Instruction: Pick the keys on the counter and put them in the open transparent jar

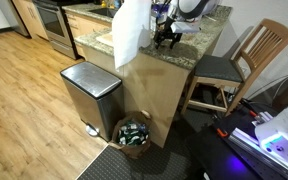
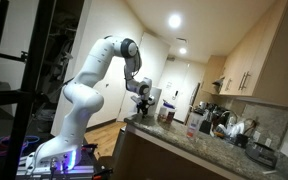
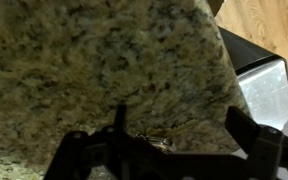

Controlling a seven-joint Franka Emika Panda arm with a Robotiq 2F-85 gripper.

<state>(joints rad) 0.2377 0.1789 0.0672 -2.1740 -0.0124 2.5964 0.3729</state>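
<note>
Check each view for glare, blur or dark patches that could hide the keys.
Wrist view: the granite counter looks soft, the gripper is a dark silhouette along the bottom, and the keys are a dim smudge between its open jaws. In an exterior view, a ceiling light flares and the room is dim. In an exterior view, lighting is even, but a white object is blown out.

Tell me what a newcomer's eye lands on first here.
The white robot arm dominates an exterior view, bent over the speckled granite counter. In the wrist view its tool stands open by the small keys. A steel bin stands on the wood floor beside the counter.
</note>
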